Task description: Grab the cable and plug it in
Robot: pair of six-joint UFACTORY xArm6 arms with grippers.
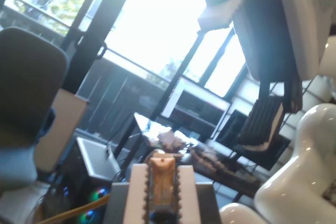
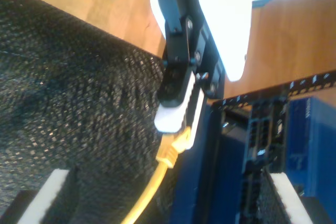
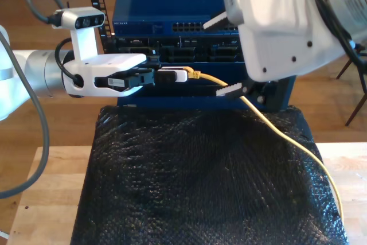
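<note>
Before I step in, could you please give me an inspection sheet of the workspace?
Surface: black mat on a wooden table.
Job's things: yellow cable trails over the mat; its plug end is held at the front of the blue rack unit. I cannot tell whether it is seated.
Clutter: nothing seen.
Grippers: my first gripper has its fingers shut on the cable. My second gripper is open beside it.
Cables: grey arm cable at the exterior view's left.
Surroundings: windows and a chair.
</note>
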